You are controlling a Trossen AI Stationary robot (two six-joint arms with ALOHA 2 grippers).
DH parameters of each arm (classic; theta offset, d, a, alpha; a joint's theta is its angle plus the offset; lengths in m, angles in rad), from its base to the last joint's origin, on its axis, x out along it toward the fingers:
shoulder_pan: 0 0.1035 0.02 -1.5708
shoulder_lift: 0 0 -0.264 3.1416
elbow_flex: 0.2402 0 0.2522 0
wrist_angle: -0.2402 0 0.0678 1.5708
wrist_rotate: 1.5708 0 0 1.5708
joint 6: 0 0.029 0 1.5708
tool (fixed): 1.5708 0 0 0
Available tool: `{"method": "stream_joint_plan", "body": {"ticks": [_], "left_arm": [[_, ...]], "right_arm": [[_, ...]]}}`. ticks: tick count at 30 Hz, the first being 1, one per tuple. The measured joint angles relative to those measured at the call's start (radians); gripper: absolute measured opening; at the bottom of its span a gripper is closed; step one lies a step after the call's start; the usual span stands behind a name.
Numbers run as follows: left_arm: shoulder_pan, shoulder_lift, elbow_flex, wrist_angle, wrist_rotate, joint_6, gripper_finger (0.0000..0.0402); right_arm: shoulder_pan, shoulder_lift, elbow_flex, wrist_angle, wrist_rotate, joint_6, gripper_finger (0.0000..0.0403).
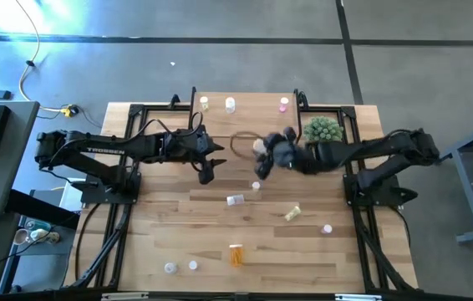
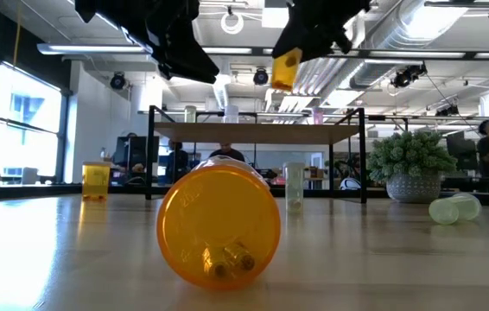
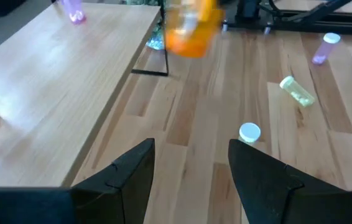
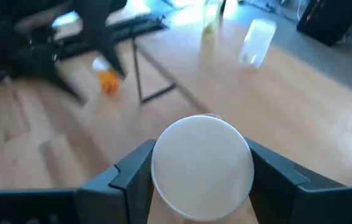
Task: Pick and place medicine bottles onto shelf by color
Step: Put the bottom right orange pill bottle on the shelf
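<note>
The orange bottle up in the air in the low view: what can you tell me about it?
The orange bottle is a small cylinder of see-through orange plastic, as it looks, with a round white cap. The right gripper clamps it at the cap end, so its body hangs below, slightly tilted, above the tabletop and higher than the shelf. Only the gripper's fingers touch it.

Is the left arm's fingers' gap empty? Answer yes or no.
Yes, in the left wrist view the left gripper has only bare tabletop showing between its open fingers.
</note>
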Motion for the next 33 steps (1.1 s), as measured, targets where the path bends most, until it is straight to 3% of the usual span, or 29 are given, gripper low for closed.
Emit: {"method": "stream_joint_plan", "body": {"ticks": [9, 19, 26, 33], "left_arm": [[0.0, 0.0, 0.0, -0.038, 0.0, -0.036, 0.0195], [-0.001, 0.0, 0.0, -0.043, 0.0, -0.052, 0.0195], [-0.001, 0.0, 0.0, -0.043, 0.0, -0.052, 0.0195], [-0.001, 0.0, 0.0, -0.043, -0.002, -0.052, 0.0195]], "right_arm": [[-0.224, 0.0, 0.005, 0.109, -0.203, -0.142, 0.0196], [-0.396, 0.0, 0.12, 0.061, -0.231, -0.232, 0.0196], [-0.515, 0.001, 0.188, 0.015, -0.323, -0.245, 0.0196], [-0.586, 0.044, 0.288, -0.018, -0.34, -0.263, 0.0196]]}}
